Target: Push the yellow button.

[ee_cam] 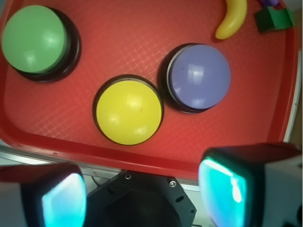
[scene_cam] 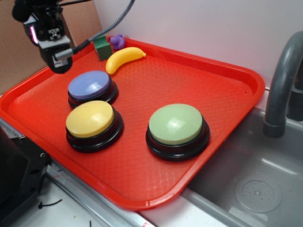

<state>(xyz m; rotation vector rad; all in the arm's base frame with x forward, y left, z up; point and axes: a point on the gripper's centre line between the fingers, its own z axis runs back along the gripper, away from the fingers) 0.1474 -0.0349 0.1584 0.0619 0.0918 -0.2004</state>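
Note:
The yellow button [scene_cam: 90, 119] is a round yellow dome on a black base at the front left of the red tray [scene_cam: 222, 80]. In the wrist view it [ee_cam: 129, 110] lies in the middle, beyond the fingers. My gripper [scene_cam: 56, 51] hangs high above the tray's front left edge, well above and beside the yellow button. In the wrist view the gripper [ee_cam: 142, 196] is open and empty, its two pads [ee_cam: 222, 191] wide apart, over the tray's near rim.
A green button [scene_cam: 176, 124] sits at the tray's front right. A toy banana [scene_cam: 123, 58], a green block [scene_cam: 102, 48] and a purple toy [scene_cam: 117, 41] lie at the back. A grey sink [scene_cam: 255, 189] and faucet [scene_cam: 283, 80] are to the right.

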